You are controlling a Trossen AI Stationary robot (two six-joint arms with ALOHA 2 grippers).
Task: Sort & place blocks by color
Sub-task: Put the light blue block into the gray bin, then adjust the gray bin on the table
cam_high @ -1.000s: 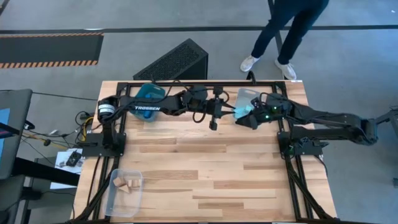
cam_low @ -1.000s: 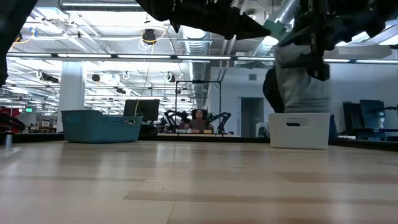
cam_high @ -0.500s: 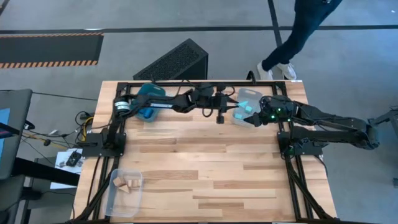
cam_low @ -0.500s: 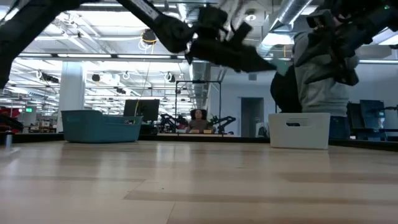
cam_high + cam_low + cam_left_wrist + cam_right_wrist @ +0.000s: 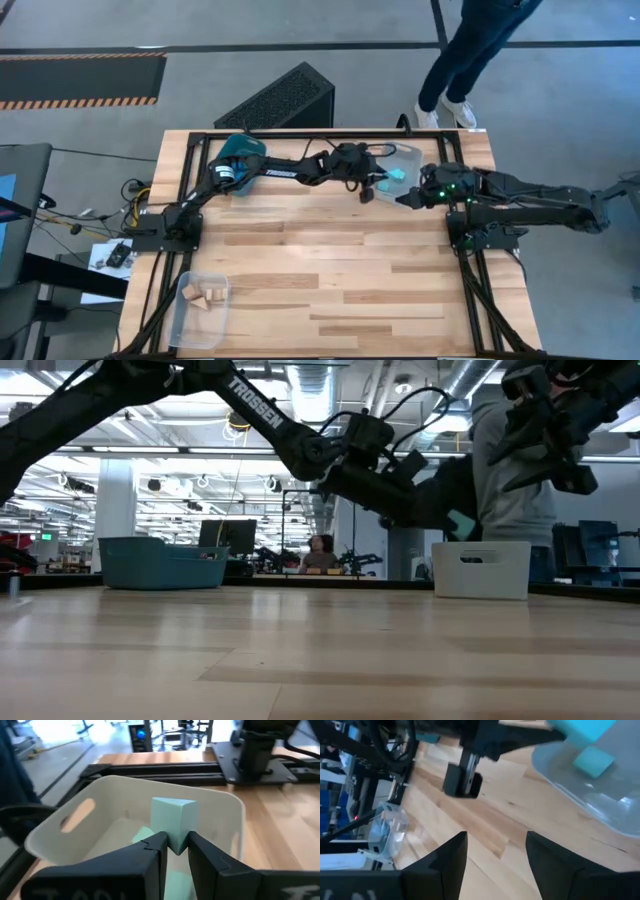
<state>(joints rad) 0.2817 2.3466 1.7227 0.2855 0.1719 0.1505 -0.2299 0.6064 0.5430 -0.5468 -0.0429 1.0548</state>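
My left gripper (image 5: 368, 190) reaches across the far side of the table to the left rim of a pale bin (image 5: 400, 158). It is shut on a light cyan block (image 5: 172, 822), whose cyan edge also shows in the low view (image 5: 462, 525). More light cyan blocks (image 5: 394, 178) lie on the floor of the bin (image 5: 225, 805). My right gripper (image 5: 410, 197) hovers open just near of that bin, its fingers wide apart (image 5: 495, 865). Tan blocks (image 5: 203, 296) lie in a clear bin at the near left corner. Darker blue blocks show in the teal bin at the far left. My left gripper pinches the light cyan block by its two lower side faces (image 5: 175, 845) between both fingertips. The fingers come from the table's left, slanting down. The block is lifted clear above the pale bin, one corner edge turned toward the wrist camera.
A teal bin (image 5: 240, 152) stands at the far left, under the left arm (image 5: 160, 560). The clear bin (image 5: 185, 322) sits at the near left. The pale bin's handle slot faces near in the low view (image 5: 472, 558). A person's legs (image 5: 465, 60) move beyond the far edge. Bare wood (image 5: 340, 270) spans the middle.
My left gripper has swung toward the table's right and come lower, carrying the cyan block down to the pale bin's left rim. My right gripper has drawn back off the bin toward the near right.
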